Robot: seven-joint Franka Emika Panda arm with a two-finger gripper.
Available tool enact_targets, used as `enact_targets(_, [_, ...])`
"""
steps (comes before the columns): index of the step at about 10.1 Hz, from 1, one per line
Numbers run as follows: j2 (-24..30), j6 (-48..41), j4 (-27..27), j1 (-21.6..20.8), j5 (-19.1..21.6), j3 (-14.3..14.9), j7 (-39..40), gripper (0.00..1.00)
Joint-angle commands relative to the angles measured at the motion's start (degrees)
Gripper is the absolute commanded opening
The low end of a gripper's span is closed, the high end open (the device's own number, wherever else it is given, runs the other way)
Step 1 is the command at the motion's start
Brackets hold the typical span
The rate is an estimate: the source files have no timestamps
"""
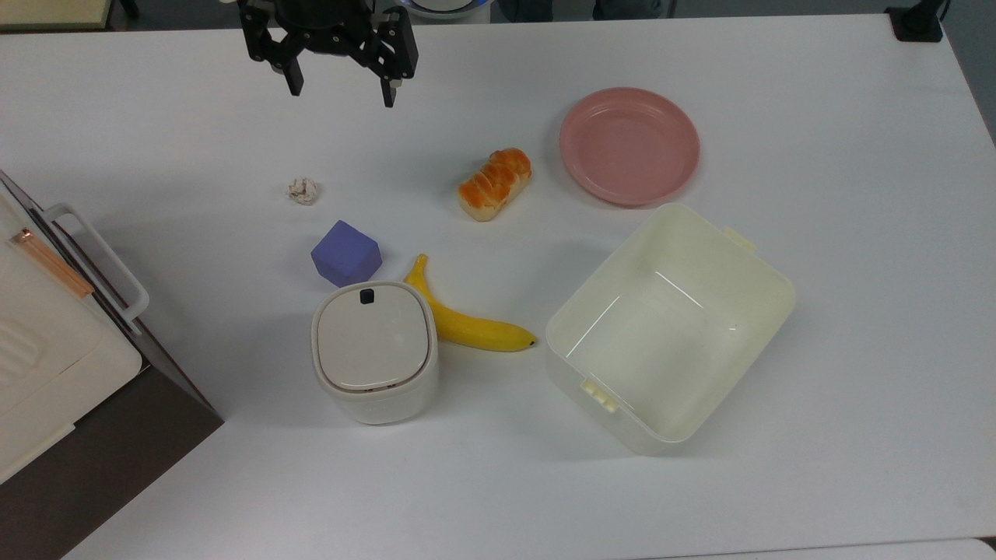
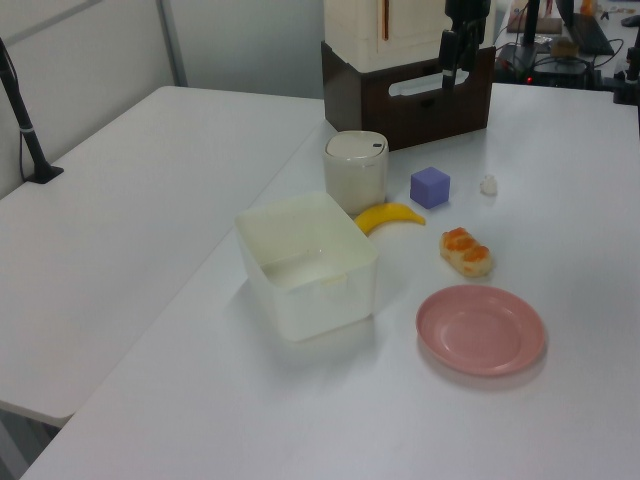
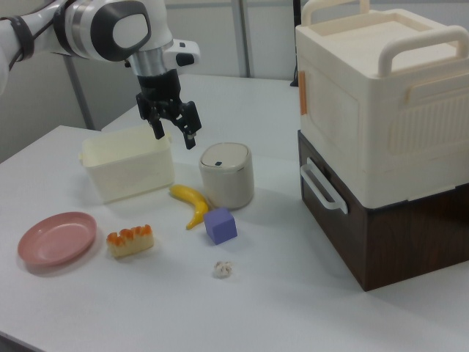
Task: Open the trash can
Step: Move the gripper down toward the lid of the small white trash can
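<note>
A white counter (image 1: 817,435) carries the scene, with a cream box stacked on a dark brown cabinet (image 3: 381,227) at one edge. The gripper (image 1: 341,87) hangs in the air above the counter's far edge in the top view, its two black fingers spread wide and holding nothing. The trash can (image 1: 374,351) stands on the counter well apart from it, lower in the top view and slightly to the top view's right of the gripper. It stands upright with the lid shut. Its small black button (image 1: 366,295) sits at the lid edge that faces the gripper, and the opposite lid edge faces away. The body is cream-white and rounded-square, the flat lid beige. A purple cube (image 1: 346,253) sits just beside the button side, and a banana (image 1: 459,315) lies against the can on the top view's right.
</note>
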State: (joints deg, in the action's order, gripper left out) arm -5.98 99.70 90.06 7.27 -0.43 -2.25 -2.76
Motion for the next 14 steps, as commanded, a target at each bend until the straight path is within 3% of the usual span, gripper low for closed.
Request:
enact_targets(1, [0.44,-0.92,0.03,0.20,1.13,0.58,0.57,1.00])
enact_targets(4, [0.09,-0.65,0.03,0.03,1.13,0.58,-0.13,1.00])
enact_targets(6, [-0.44,-0.13,0.03,-0.15,1.22,0.49,-0.40,0.90])
enact_targets(8, [-0.44,0.84,0.03,-0.06,1.22,0.49,-0.40,0.76])
enact_targets(13, [-1.66,5.22,0.30,0.03,2.36,0.40,0.47,0.26])
enact_targets(14, [-1.84,7.67,0.38,0.03,2.71,0.40,1.61,0.20])
